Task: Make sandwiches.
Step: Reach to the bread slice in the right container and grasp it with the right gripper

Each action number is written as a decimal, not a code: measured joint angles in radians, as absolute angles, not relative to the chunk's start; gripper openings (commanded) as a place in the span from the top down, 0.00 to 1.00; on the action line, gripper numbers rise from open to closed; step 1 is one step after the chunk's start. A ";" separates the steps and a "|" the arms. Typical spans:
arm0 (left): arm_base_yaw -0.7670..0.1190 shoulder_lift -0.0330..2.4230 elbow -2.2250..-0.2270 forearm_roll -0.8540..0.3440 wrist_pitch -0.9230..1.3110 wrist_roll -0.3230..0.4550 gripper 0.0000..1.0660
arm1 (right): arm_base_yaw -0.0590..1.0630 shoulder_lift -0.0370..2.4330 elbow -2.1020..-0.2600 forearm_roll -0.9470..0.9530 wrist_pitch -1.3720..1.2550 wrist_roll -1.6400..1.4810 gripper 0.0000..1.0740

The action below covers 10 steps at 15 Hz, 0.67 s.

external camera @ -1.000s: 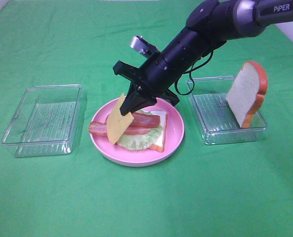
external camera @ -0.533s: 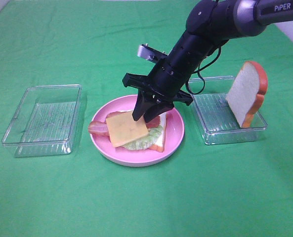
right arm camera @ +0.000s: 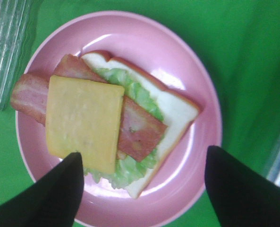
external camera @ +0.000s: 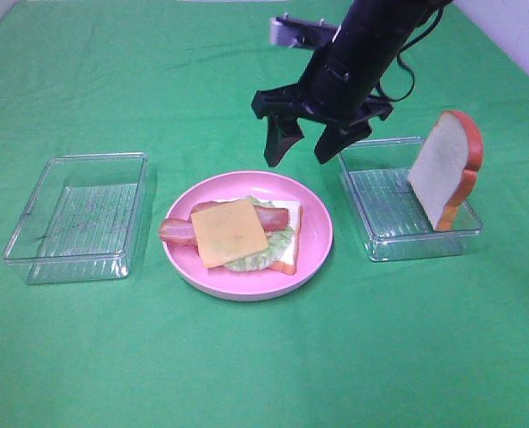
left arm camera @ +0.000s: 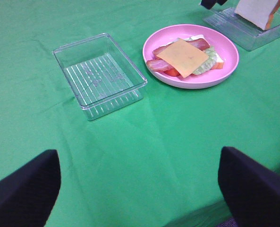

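Nearest the viewer, on the pink plate (external camera: 316, 239), lies the open-faced stack — bottom slice, lettuce, bacon and the cheese square (external camera: 231, 232) on top. Above and behind it hangs the right end effector (external camera: 303, 152), jaws spread and empty. Farther right, the remaining bread slice (external camera: 446, 168) leans upright in the right-hand tray (external camera: 380, 241), long axis near vertical — nearer this arm than the left end effector (left arm camera: 140, 189), also open, judged idle.

Bottom bread slice (external camera: 288, 239) mostly hidden under lettuce (external camera: 262, 251), bacon, cheese (external camera: 229, 232); left pincer (left arm camera: 140, 189) fingertips cut off by frame edge.
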<state>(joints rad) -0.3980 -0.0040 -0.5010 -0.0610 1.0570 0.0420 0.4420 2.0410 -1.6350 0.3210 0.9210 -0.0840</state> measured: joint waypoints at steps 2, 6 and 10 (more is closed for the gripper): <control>-0.398 -0.004 -0.501 -0.061 1.057 0.042 0.19 | 0.426 1.986 -1.639 0.260 0.943 -0.055 0.36; -0.398 -0.004 -0.501 -0.061 1.057 0.042 0.19 | 0.312 1.891 -1.641 0.194 1.029 -0.029 0.36; -0.398 -0.004 -0.501 -0.061 1.057 0.042 0.19 | 0.162 1.853 -1.642 0.130 1.101 -0.026 0.36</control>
